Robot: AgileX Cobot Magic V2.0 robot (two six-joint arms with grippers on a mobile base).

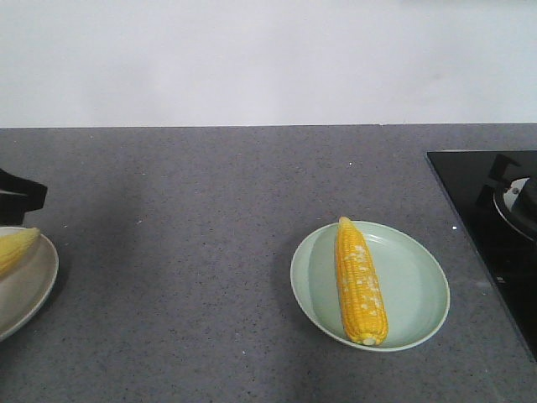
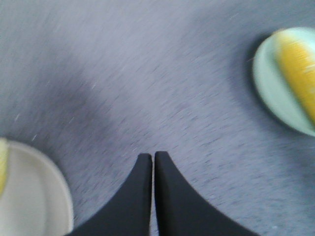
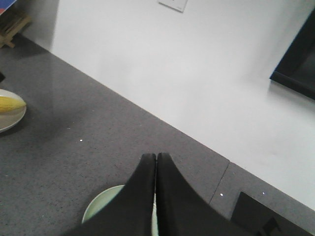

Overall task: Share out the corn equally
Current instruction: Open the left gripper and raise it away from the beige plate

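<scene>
Corn cob lies lengthwise in the green plate, tapered tip toward the wall, blunt end at the near rim; that's the only whole cob in view.

Left gripper: fingers pressed together, nothing between them, over bare countertop, green plate off to its far right, beige plate at lower left. View is blurred. Right gripper: also closed and empty, held high and pointing nearly level toward the wall, the green plate's rim just peeking into the bottom of its view.

Left of the green plate, well apart, at the front view's edge: the beige plate, w/ a second cob's tip showing on it. Rest of that plate is cut off, so can't tell how many cobs it holds. Right of the green plate: black cooktop, w/ a burner.

Progress, as a judgement: one cob per visible plate portion, no cob loose on the counter, neither gripper carrying. Looks either finished or between transfers; the count on the beige plate decides it, and that's hidden.
</scene>
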